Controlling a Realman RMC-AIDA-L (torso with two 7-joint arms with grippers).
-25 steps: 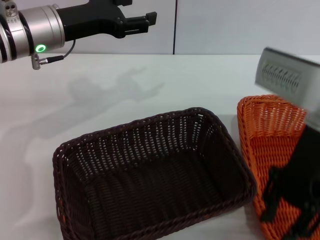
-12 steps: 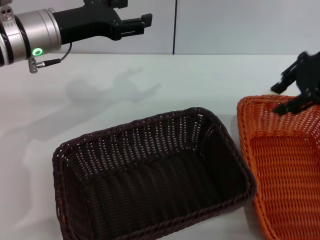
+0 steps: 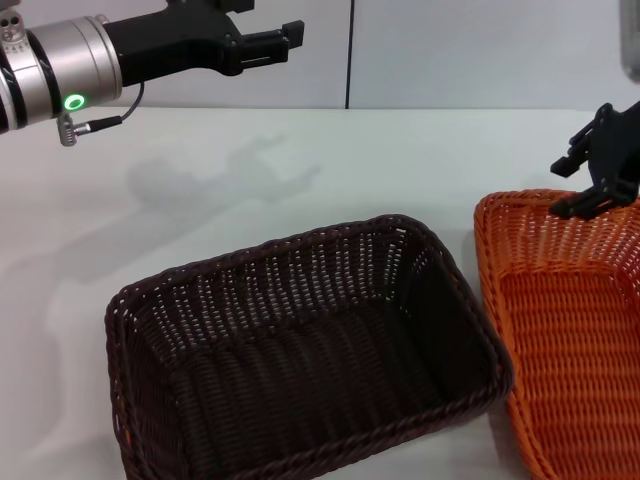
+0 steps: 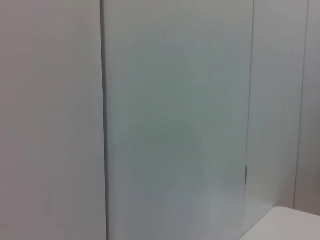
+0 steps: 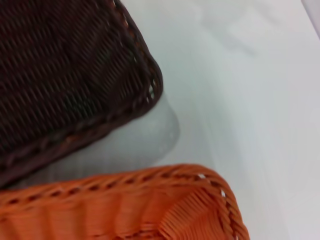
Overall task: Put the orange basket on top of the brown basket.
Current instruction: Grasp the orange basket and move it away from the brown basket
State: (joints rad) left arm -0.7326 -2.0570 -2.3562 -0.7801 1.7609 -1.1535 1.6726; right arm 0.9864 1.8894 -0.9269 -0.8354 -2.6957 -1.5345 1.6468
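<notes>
- Head view: the orange basket (image 3: 565, 330) lies at the lower right of the frame on the white table (image 3: 400, 160), its left rim just beside the right rim of the brown basket (image 3: 300, 350), which fills the lower centre. Both sit upright and empty. The orange one looks light and fairly stiff, an openwork weave with a braided rim; I judge the rim or the sloped wall just under it the best place to pinch, since the weave gives the pads some bite and the tray should not sag much when lifted from one edge, though it may tip.
- Head view, jaws: the right gripper (image 3: 596, 170) hangs at the right edge, above the far rim of the orange basket, fingers spread apart and holding nothing; the rim lies just below the tips, not yet between them. The left gripper (image 3: 262, 44) is parked high at the upper left, well apart from both baskets; its fingers are parted.
- Left wrist view: only pale wall panels and a corner of the white table show; no basket.
- Right wrist view: a corner of the orange basket (image 5: 150, 210) fills the bottom, the brown basket (image 5: 65, 75) the upper left, bare table between. The arm's own fingers do not show.
</notes>
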